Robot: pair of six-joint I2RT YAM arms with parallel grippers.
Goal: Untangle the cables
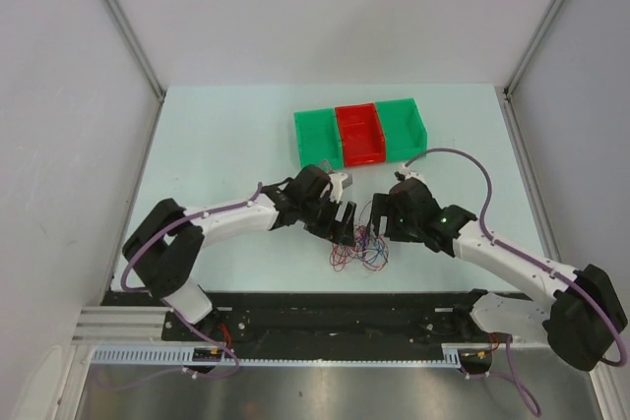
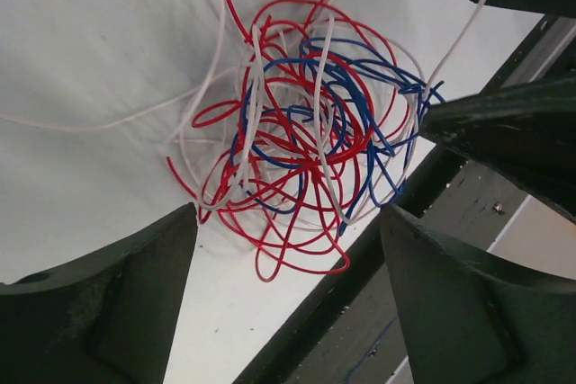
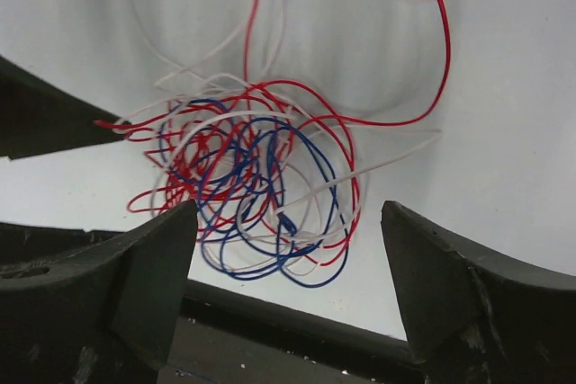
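Observation:
The cables (image 1: 361, 247) lie as one tangle of thin red, blue and whitish wires on the pale table, near its front edge between the two arms. My left gripper (image 1: 342, 226) hovers at the tangle's left side and my right gripper (image 1: 380, 220) at its right. In the left wrist view the cables (image 2: 306, 150) sit just beyond my left gripper (image 2: 290, 213), which is open with nothing between its fingers. In the right wrist view the cables (image 3: 252, 186) loop just ahead of my open right gripper (image 3: 288, 207), which is also empty. A long red loop arcs away to the far side.
A row of three bins (image 1: 359, 135), green, red and green, stands behind the grippers at mid-table. The black rail (image 1: 345, 307) runs along the table's near edge, close to the tangle. The right gripper's dark fingers (image 2: 490, 128) intrude at the right of the left wrist view.

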